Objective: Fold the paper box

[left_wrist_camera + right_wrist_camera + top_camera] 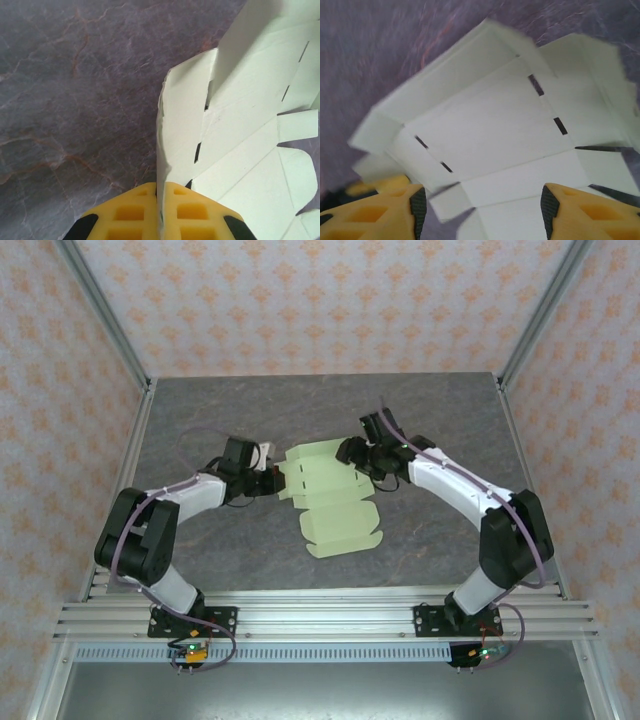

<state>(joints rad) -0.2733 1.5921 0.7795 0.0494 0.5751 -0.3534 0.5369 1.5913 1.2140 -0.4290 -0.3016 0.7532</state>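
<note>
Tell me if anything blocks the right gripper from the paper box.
Nothing visible does. The right gripper is open and right at the box, with bare card directly ahead of it. The left gripper is shut on a flap at the box's other side.

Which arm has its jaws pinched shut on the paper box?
The left arm: its jaws are shut on an upturned flap of the paper box. The right arm holds its jaws apart over it.

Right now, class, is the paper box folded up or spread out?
Mostly spread: the paper box lies open on the table, a side flap raised, pinched between the left fingers.
</note>
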